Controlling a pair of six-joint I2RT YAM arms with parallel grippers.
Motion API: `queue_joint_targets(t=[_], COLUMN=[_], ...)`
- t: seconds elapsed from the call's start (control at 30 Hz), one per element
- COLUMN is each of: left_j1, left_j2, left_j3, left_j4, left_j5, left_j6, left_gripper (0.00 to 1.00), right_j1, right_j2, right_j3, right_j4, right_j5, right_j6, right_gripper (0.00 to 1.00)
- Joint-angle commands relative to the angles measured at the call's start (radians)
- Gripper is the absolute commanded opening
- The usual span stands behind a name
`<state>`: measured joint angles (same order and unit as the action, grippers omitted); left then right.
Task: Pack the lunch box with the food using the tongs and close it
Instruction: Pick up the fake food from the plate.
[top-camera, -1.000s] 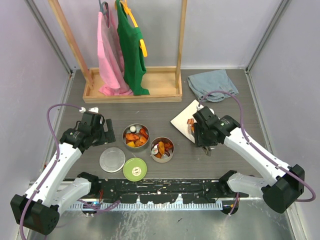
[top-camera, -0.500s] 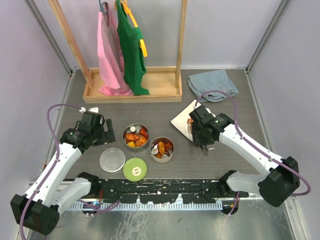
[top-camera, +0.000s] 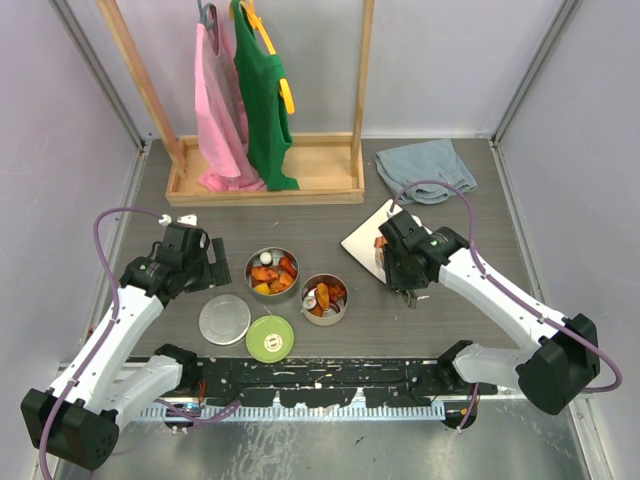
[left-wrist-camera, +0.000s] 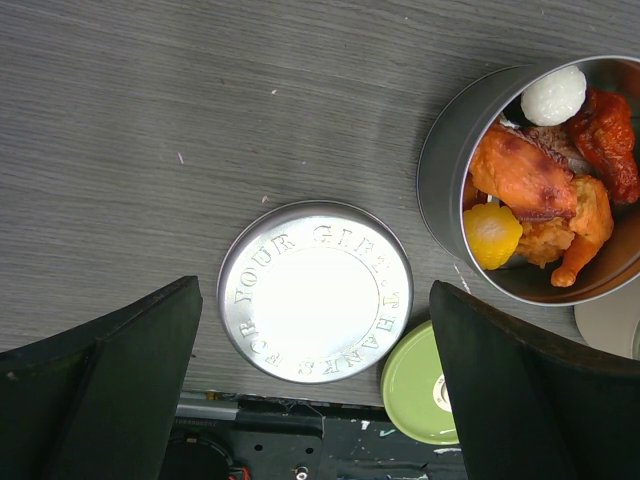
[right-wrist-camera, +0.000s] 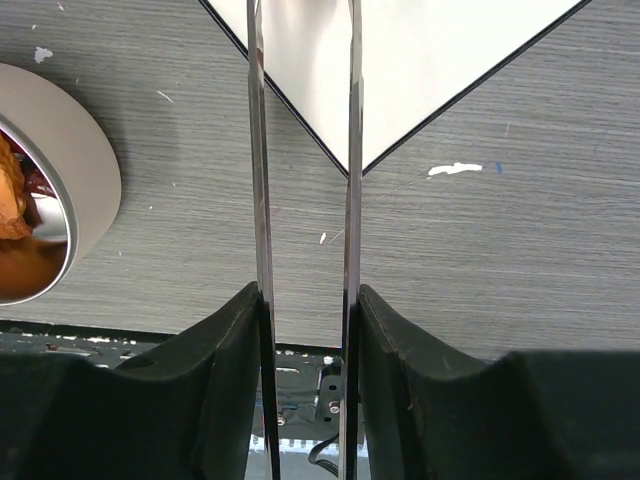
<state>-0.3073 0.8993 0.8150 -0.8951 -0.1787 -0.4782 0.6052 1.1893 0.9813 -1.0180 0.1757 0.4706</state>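
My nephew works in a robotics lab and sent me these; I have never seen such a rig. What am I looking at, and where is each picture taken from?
These are two robot arms bolted at the near edge of a table, each ending in a two-finger gripper. The wide picture comes from a fixed camera above and behind them. The other two come from cameras on the wrists, so the dark shapes at the bottom are each arm's own fingers. On the table stand an open steel tin and a second tin, both holding food chunks, plus a steel lid, a green lid and a white plate. The right gripper squeezes thin metal tongs that point toward the plate. The left gripper is open and holds nothing.
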Motion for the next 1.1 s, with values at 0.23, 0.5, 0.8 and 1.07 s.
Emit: queue_joint_targets(t=[0.23, 0.5, 0.8, 1.07], left_j1=[0.003, 0.003, 0.003, 0.002], left_j2=[0.0, 0.001, -0.002, 0.0], left_j3=[0.017, 0.019, 0.018, 0.019], left_j4=[0.015, 0.014, 0.012, 0.014], left_j5=[-0.005, -0.004, -0.005, -0.002], left_j6=[0.01, 0.01, 0.01, 0.01], left_gripper=[0.98, 0.98, 0.98, 0.98], right_j1=[-0.003, -0.002, -0.003, 0.014], right_j2=[-0.023, -0.109, -0.184, -0.215], right_j3=[0.03, 0.055, 0.091, 0.111], right_j4=[0.029, 0.026, 0.069, 0.043], right_j5=[0.005, -0.001, -0.213, -0.448], right_j6=[-0.018, -0.005, -0.024, -0.078], right_gripper=[0.37, 0.32, 0.32, 0.31])
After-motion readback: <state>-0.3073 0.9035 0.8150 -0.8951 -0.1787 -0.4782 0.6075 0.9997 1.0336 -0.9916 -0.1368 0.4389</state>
